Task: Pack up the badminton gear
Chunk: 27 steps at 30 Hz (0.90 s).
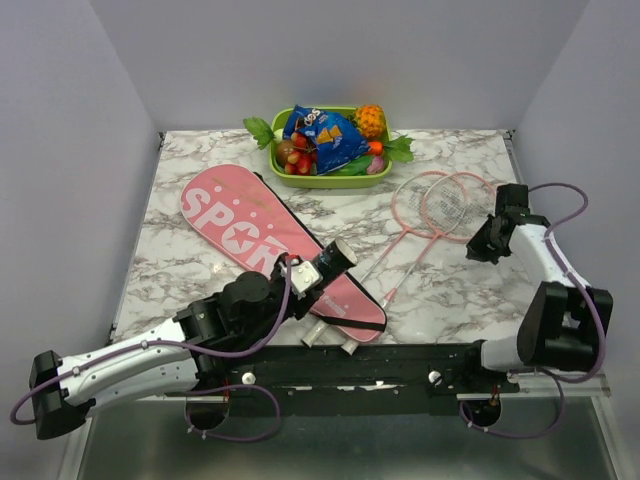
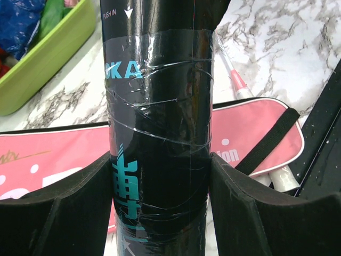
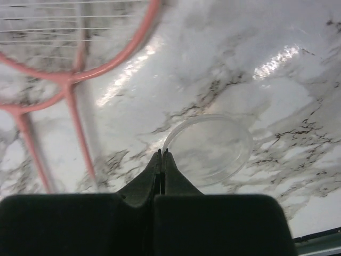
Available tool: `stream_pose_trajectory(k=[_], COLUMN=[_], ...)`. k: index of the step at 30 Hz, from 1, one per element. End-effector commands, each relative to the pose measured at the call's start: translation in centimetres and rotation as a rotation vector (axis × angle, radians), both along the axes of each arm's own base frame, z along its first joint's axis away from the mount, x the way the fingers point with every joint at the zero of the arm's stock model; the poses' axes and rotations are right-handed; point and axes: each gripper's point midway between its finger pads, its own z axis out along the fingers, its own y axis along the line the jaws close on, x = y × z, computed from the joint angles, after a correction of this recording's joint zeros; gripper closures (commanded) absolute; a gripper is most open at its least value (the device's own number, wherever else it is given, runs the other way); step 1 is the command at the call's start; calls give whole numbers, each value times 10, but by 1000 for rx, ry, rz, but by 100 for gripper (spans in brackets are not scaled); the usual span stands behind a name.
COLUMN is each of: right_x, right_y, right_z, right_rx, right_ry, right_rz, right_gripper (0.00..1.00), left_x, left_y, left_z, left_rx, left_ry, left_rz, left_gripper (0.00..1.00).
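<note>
While the left gripper (image 2: 160, 181) has its two dark pads pressed against either side of the black tube (image 1: 335, 258), that tube sits in the middle of the overhead view, over the narrow end of the pink bag (image 1: 250, 225). In the left wrist view the tube fills the centre of the frame from top to bottom. It has teal lettering and is wound with clear tape. The bag lies flat on the marble table (image 1: 200, 160), slanting from the centre left down toward the lower middle, with white letters on its wide end and a black strap near its narrow end.

Two pink rackets (image 1: 440, 205) lie on the table at the upper right of the overhead view. Their heads overlap and their shafts run down and left toward the bag's narrow end.

The right gripper (image 3: 161, 157) is at the right of the overhead view, just beside the racket heads, with its fingers pressed together. Its tips meet at the left edge of a clear round lid (image 3: 210, 149) held up off the marble. The lid's rim is caught between them.

A green tray (image 1: 310, 182) with toy fruit and a blue packet (image 1: 325, 135) stands at the top centre, well apart from both grippers.
</note>
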Motion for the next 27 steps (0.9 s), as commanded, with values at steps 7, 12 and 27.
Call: stream_pose_trajectory(k=[7,12,27], right_x=[10,-27,-87], right_y=[103,174,225], right_z=[117,167,222], right_rx=[428,646,849], right_ry=[-431,-555,-660], right_rz=[436,739,1103], right_gripper=[99,99,99], left_x=[-13,-21,-33], left_y=[-49,-63,-83], left_z=[13,15,13], left_rx=[-114,-165,-152], left_ry=[47,71,134], left_rz=[-166,-231,-291], left_gripper=[100,100,100])
